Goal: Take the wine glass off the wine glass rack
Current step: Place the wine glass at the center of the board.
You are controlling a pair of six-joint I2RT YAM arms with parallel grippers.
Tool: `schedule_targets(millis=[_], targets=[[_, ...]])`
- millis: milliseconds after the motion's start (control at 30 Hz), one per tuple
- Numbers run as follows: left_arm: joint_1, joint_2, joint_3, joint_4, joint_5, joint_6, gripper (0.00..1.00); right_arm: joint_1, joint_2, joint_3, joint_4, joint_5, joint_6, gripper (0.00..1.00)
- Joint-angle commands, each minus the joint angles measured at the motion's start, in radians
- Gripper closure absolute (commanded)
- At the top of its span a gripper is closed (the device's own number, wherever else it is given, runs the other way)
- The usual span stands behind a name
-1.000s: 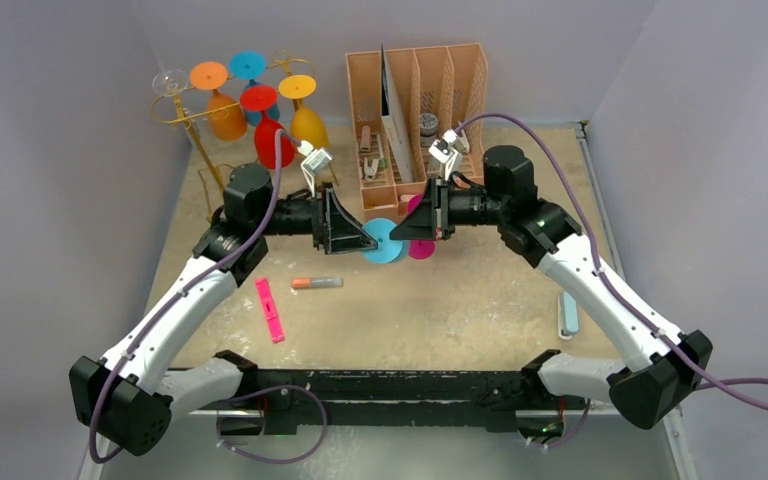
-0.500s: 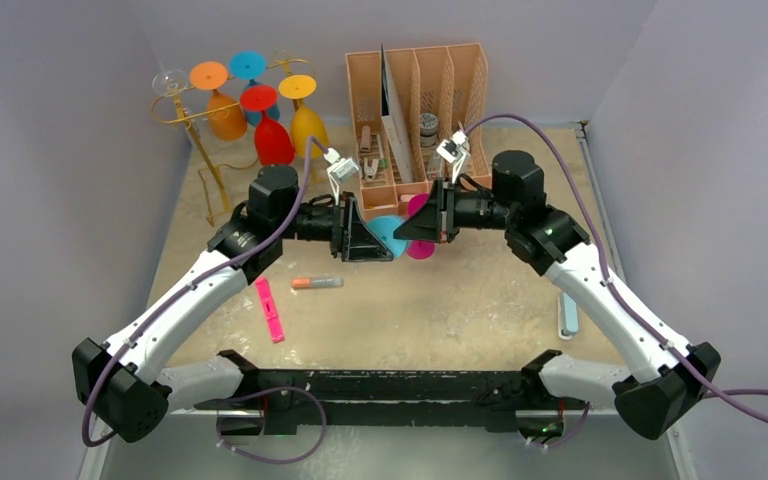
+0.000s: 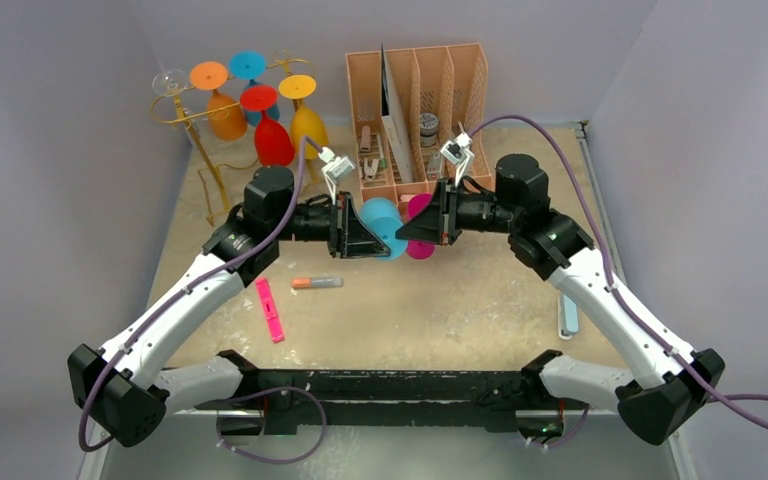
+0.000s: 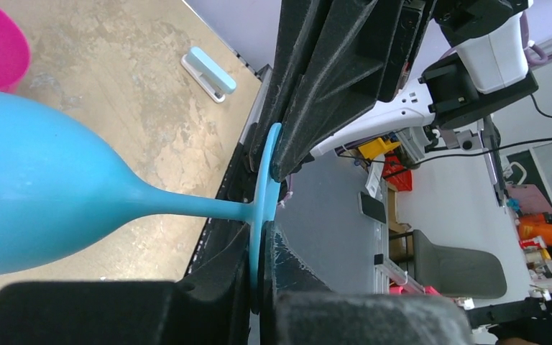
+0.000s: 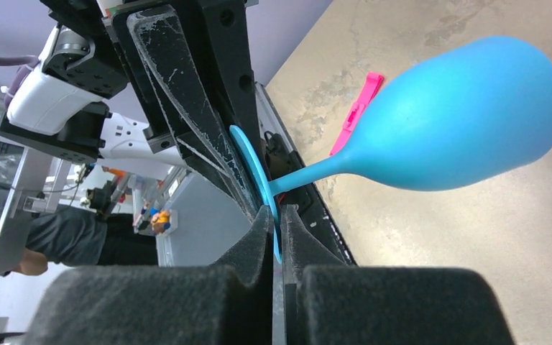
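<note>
1. The left gripper point(image 4: 259, 287) has its jaws closed on the thin foot point(image 4: 266, 180) of a blue wine glass point(image 4: 36, 194), with the disc pinched edge-on between the two black pads.
2. The right gripper point(image 5: 277, 237) has its jaws pressed together on the same foot from the opposite side, so both arms grip one disc.
3. In each wrist view the other arm's fingers meet the foot just beside the camera's own.
4. The glass lies roughly sideways, with its stem point(image 4: 187, 205) running level from the foot to the bowl, above the worktop point(image 3: 440, 300).
5. It hangs between the two grippers, in front of the peach organiser point(image 3: 415, 70).
6. It is well apart from the gold wine glass rack point(image 3: 207, 158) at the back left, where orange, blue, red, yellow and clear glasses hang upside down.
7. A pink glass point(image 3: 422, 245) sits just beside the blue one; whether they touch cannot be told.
8. An orange and grey marker point(image 3: 270, 310) lies on the worktop nearer the left arm.
</note>
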Motion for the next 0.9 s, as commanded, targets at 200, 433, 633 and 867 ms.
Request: schedule_targets(millis=[200, 433, 633, 867], targets=[[-0.003, -0.106, -0.011, -0.085, -0.005, 0.243, 1.0, -0.003, -0.076, 0.15, -0.303, 0.256, -0.247, 0.3], [-0.003, -0.307, -0.141, -0.11, -0.015, 0.558, 1.0, -0.028, -0.052, 0.248, -0.485, 0.507, -0.259, 0.08], [-0.002, -0.393, -0.188, -0.204, -0.019, 0.777, 1.0, -0.158, 0.06, 0.313, -0.555, 0.305, -0.088, 0.01], [-0.001, -0.43, -0.187, -0.325, -0.035, 0.945, 1.0, -0.158, -0.017, 0.141, -0.215, 0.166, 0.059, 0.01]])
